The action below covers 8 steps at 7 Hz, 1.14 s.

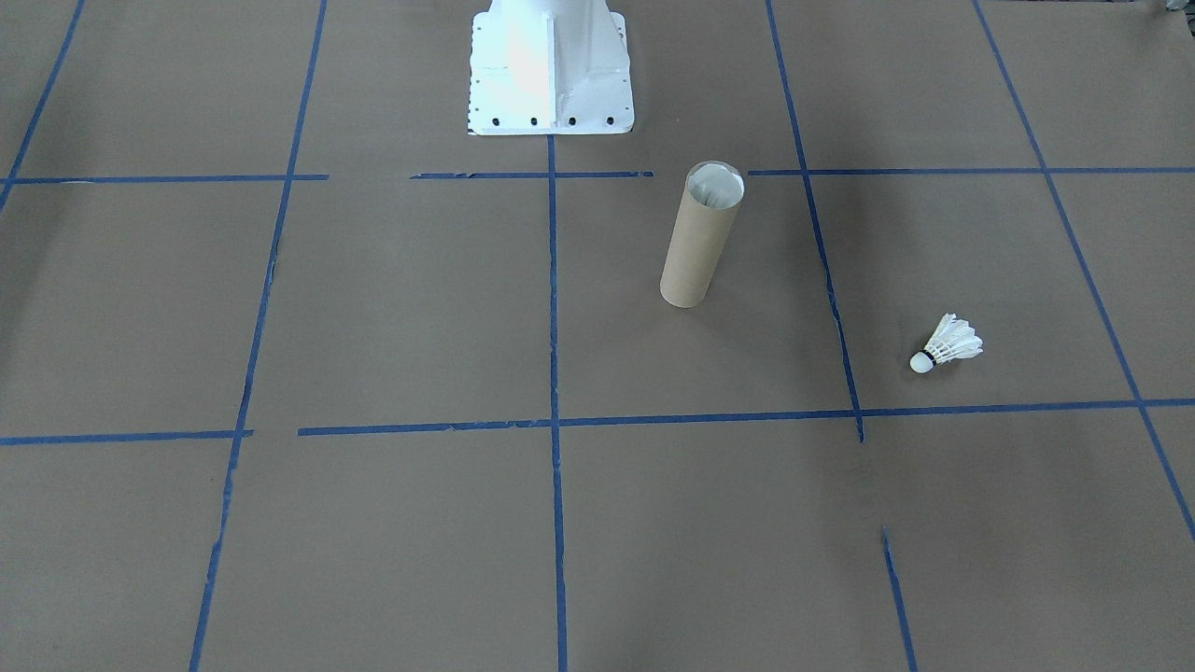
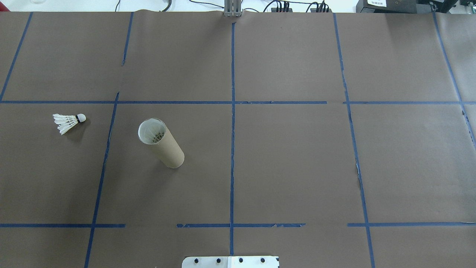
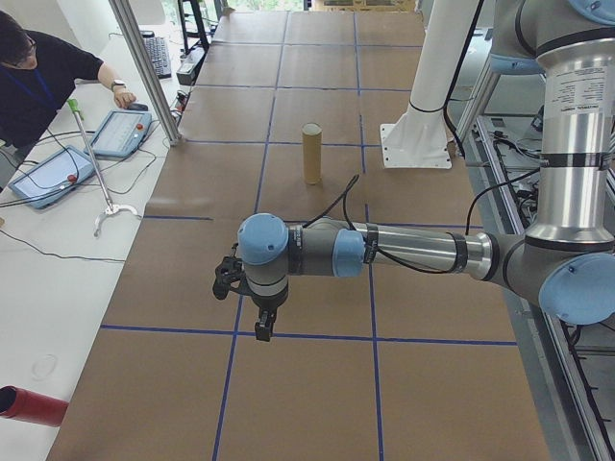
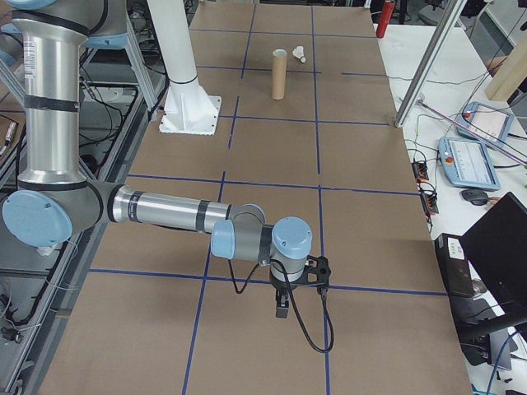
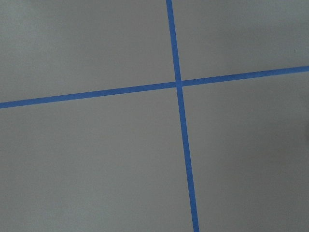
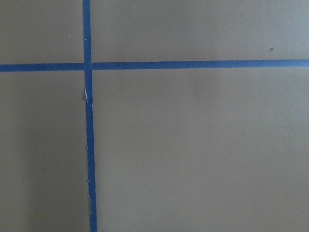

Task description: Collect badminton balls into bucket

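Shuttlecock (image 2: 69, 122) lies on its side on the brown paper-covered counter (image 2: 290, 163), cork tip pointing toward the tube (image 2: 161, 143), well apart from it and across a blue tape line (image 2: 106, 149) on the robot's left half. The tube stands upright with its open mouth upward; the overhead view shows white feathers inside, so at least one shuttlecock appears to be collected already. The step in hand is judged to be the approach and pick of the loose shuttlecock, best assigned to the left arm, which is on the nearer side. Recommended procedure: descend from above, close on the cork or the dark band just behind it rather than on the fragile feather skirt, lift clear, turn the cork downward, centre over the tube mouth and release low, because the tube is slim and could topple if its rim is struck. The left end effector (image 3: 252, 305) and right end effector (image 4: 295, 284) appear only in the side views, each hanging above the counter away from both items; whether either is open or closed cannot be told. Both wrist views show only paper and tape crossings. Only the left-side view shows a person (image 3: 38, 72) at the bench edge, and the shuttlecock is hidden there
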{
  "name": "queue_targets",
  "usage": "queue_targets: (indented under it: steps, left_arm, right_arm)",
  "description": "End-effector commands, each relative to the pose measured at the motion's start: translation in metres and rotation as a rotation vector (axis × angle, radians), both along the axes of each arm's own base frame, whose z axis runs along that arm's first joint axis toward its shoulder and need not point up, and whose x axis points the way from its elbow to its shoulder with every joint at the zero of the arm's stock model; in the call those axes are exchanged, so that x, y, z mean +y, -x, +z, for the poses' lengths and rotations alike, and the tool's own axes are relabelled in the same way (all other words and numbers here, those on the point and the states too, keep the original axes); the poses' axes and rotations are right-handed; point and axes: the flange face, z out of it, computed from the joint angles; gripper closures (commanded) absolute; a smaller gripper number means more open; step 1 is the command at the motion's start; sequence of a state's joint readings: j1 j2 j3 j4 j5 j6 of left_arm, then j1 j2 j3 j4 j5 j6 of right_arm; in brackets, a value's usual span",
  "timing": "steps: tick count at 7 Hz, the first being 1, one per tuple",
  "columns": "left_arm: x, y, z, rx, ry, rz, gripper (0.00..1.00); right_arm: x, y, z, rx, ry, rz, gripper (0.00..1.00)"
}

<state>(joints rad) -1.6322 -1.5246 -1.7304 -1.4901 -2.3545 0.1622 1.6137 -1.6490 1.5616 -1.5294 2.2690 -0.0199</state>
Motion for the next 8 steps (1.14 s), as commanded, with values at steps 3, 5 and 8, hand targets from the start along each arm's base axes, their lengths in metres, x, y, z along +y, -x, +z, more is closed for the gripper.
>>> queue_targets:
  steps: [3,5,8]
  left_arm:
    - [-0.065,0.004,-0.056,-0.003,-0.126,-0.001,0.00]
    - [-0.071,0.003,-0.041,0.004,-0.165,0.001,0.00]
    - [-0.079,-0.039,0.000,0.025,-0.156,-0.030,0.00]
  right_arm:
    - [0.000,0.000,0.000,0.000,0.000,0.000,0.00]
    - [0.000,0.000,0.000,-0.001,0.000,0.000,0.00]
    - [0.001,0.000,0.001,0.000,0.001,0.000,0.00]
